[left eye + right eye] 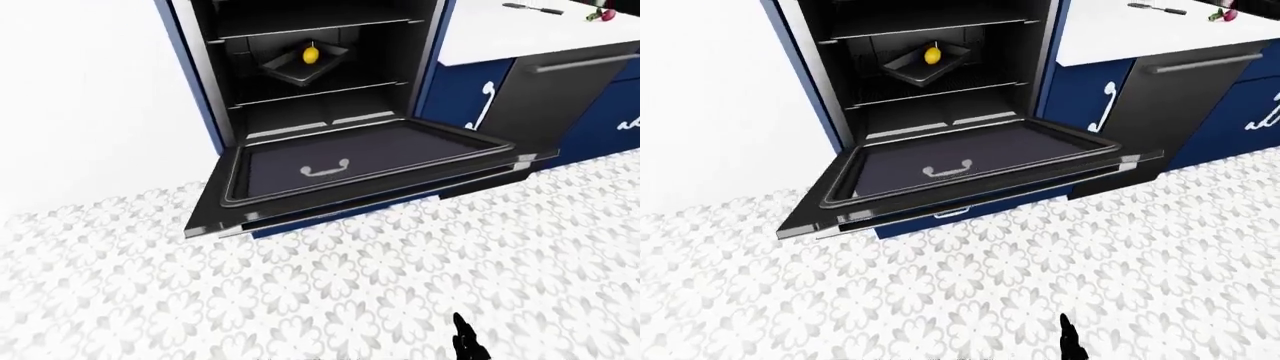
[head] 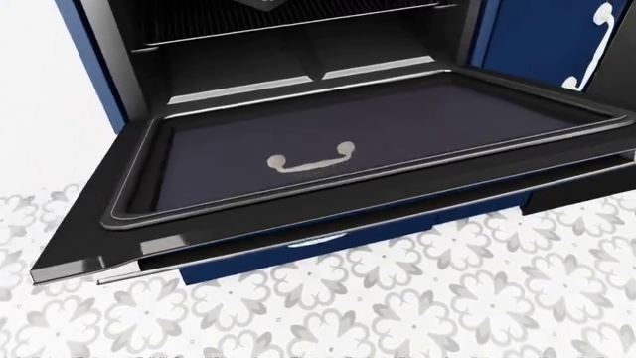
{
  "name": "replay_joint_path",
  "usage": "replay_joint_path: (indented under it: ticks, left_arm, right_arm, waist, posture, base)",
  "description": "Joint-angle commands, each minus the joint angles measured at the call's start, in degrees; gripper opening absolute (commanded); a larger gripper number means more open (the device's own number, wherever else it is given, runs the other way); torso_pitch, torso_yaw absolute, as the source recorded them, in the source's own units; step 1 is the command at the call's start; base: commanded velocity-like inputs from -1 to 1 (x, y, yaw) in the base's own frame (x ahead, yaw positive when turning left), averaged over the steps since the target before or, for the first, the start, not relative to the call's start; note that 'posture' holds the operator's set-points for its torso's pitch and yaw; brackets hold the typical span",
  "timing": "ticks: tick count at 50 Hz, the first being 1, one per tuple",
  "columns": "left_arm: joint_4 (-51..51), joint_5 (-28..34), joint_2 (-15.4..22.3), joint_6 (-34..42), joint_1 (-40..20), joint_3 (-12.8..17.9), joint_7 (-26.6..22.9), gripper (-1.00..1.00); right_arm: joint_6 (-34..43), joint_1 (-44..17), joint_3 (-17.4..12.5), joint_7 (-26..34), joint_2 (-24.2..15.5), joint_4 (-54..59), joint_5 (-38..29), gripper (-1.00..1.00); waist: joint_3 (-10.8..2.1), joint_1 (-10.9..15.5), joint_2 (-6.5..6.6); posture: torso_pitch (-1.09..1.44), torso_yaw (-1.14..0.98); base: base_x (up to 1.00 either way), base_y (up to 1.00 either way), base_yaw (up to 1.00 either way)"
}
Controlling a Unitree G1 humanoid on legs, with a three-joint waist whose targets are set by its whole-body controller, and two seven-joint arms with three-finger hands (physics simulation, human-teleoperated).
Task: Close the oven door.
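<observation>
1. Oven door (image 1: pixel 360 169) is fully open, lying about flat over the patterned floor (image 1: pixel 300 292). Its inner face points up, showing a pale handle-shaped mark (image 2: pixel 311 158) mid-panel.
2. The clearest piece of robot showing is a small black tip (image 1: pixel 466 341) at the bottom edge of the left-eye view, also seen in the right-eye view. It is probably part of a hand or arm, but I can't tell which side.
3. Hand state: can't tell from that sliver whether it is released, clenched or grasping. It touches nothing. No other hand clearly appears in any view.
4. The door sits well above and left of the black tip in the eye views, well apart from it, with bare floor between.
5. The oven cavity (image 1: pixel 320 82) lies past the door, further up from the tip. A dark tray (image 1: pixel 303 63) sits tilted on a rack with a yellow lemon (image 1: pixel 311 54) in it.
6. Up and right of the tip are blue cabinets (image 1: pixel 465 94) with white handles, a dark dishwasher-like panel (image 1: pixel 545 97) and a white countertop (image 1: pixel 520 30).
7. The head view is filled by the open door. No hand appears there.
</observation>
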Motion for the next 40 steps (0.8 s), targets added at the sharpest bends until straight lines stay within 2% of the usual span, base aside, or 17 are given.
replay_joint_path:
  ticks: [1,4,8,9,10,13,18,19,21,22,23,24,32,35,37,38,40]
  left_arm:
    - [-0.31,0.07,0.27,-0.84,0.05,0.07,-0.28,1.0]
    - [-0.32,0.1,0.24,-0.86,0.03,0.07,-0.3,1.0]
    - [-0.31,0.13,0.23,-0.89,0.07,0.05,-0.26,1.0]
    - [-0.31,0.14,0.23,-0.87,0.08,0.04,-0.28,1.0]
    - [-0.32,0.15,0.21,-0.9,0.11,0.02,-0.26,1.0]
    - [-0.31,0.13,0.2,-0.93,0.18,0.01,-0.26,1.0]
    - [-0.32,0.08,0.15,-0.98,0.23,-0.05,-0.27,1.0]
    - [-0.32,0.08,0.13,-1.0,0.27,-0.07,-0.27,1.0]
    - [-0.31,0.1,0.05,-1.03,0.34,-0.14,-0.26,1.0]
    - [-0.31,0.13,0.05,-1.01,0.36,-0.18,-0.22,1.0]
    - [-0.31,0.26,0.09,-1.05,0.34,-0.28,-0.01,1.0]
    - [-0.31,0.39,0.1,-1.09,0.35,-0.37,0.1,1.0]
    - [-0.3,0.35,0.16,-0.19,0.25,-0.31,0.05,1.0]
    - [-0.3,0.3,0.16,0.27,0.21,-0.28,-0.11,1.0]
    - [-0.3,0.29,0.19,0.31,0.19,-0.26,-0.1,1.0]
    - [-0.3,0.28,0.19,0.28,0.23,-0.24,-0.09,1.0]
    - [-0.3,0.29,0.21,0.25,0.28,-0.22,-0.08,1.0]
  right_arm:
    - [-1.34,-0.48,-0.41,-0.43,-1.02,-0.94,0.76,1.0]
    - [-1.15,-0.65,-0.46,-0.22,-1.19,-0.9,0.85,1.0]
    - [-1.01,-0.73,-0.52,-0.14,-1.28,-0.85,0.82,1.0]
    - [-0.92,-0.8,-0.56,-0.08,-1.33,-0.83,0.82,1.0]
    - [-0.86,-0.83,-0.59,-0.01,-1.36,-0.82,0.82,1.0]
    - [-0.78,-0.88,-0.66,0.08,-1.4,-0.81,0.74,1.0]
    - [-0.98,-0.69,-0.56,-0.16,-1.2,-0.9,0.62,1.0]
    - [-0.98,-0.7,-0.55,-0.18,-1.2,-0.91,0.63,1.0]
    - [-1.11,-0.52,-0.47,-0.2,-1.15,-0.89,0.6,1.0]
    - [-1.1,-0.5,-0.45,-0.26,-1.14,-0.9,0.59,1.0]
    - [-1.08,-0.52,-0.42,-0.27,-1.13,-0.91,0.62,1.0]
    - [-1.08,-0.53,-0.4,-0.29,-1.11,-0.92,0.63,1.0]
    - [-0.66,-0.67,-0.5,-0.25,-1.38,-0.83,0.26,1.0]
    - [-0.69,-0.74,-0.55,-0.33,-1.33,-0.85,0.25,1.0]
    - [-0.73,-0.7,-0.58,-0.33,-1.31,-0.84,0.27,1.0]
    - [-0.8,-0.65,-0.61,-0.28,-1.29,-0.84,0.31,1.0]
    - [-0.83,-0.66,-0.63,-0.2,-1.33,-0.83,0.32,1.0]
  waist:
    - [-0.2,-0.07,-0.32]
    - [-0.11,-0.27,-2.2]
    - [-0.52,-0.61,-5.82]
    - [-0.49,-1.28,-3.31]
    - [-0.63,-0.91,-4.3]
    - [-1.11,-1.08,-4.1]
    - [-0.4,-0.94,0.03]
    - [-0.54,-0.86,1.54]
    - [-1.91,-0.15,6.66]
    - [-0.91,0.06,2.63]
    - [-0.68,0.17,3.39]
    - [-0.65,0.52,3.07]
    - [-0.21,-0.18,-1.49]
    - [-0.23,-0.31,-3.76]
    - [-1.04,-0.64,-6.51]
    - [-0.39,-1.27,-3.44]
    - [-0.85,-1.22,-4.56]
  posture:
    - [0.0,0.0]
    - [0.0,0.0]
    - [0.0,0.0]
    - [0.0,0.0]
    - [0.0,0.0]
    - [0.0,0.0]
    - [0.0,0.0]
    - [0.0,0.0]
    - [0.0,0.0]
    - [0.0,0.0]
    - [0.0,0.0]
    - [0.0,0.0]
    - [0.0,0.0]
    - [0.0,0.0]
    - [0.0,0.0]
    - [0.0,0.0]
    - [0.0,0.0]
  base:
    - [0.0,0.39,0.0]
    - [0.0,0.4,0.0]
    - [0.0,0.4,0.0]
    - [0.0,0.4,0.0]
    - [0.0,0.38,0.0]
    - [0.0,0.4,0.0]
    - [0.0,0.4,0.0]
    - [0.0,0.4,0.0]
    - [0.0,0.4,0.0]
    - [0.0,0.4,0.0]
    - [0.0,0.4,0.0]
    - [0.0,0.4,0.0]
    - [0.0,0.4,0.0]
    - [0.0,0.4,0.0]
    - [0.0,0.4,0.0]
    - [0.0,0.4,0.0]
    - [0.0,0.4,0.0]
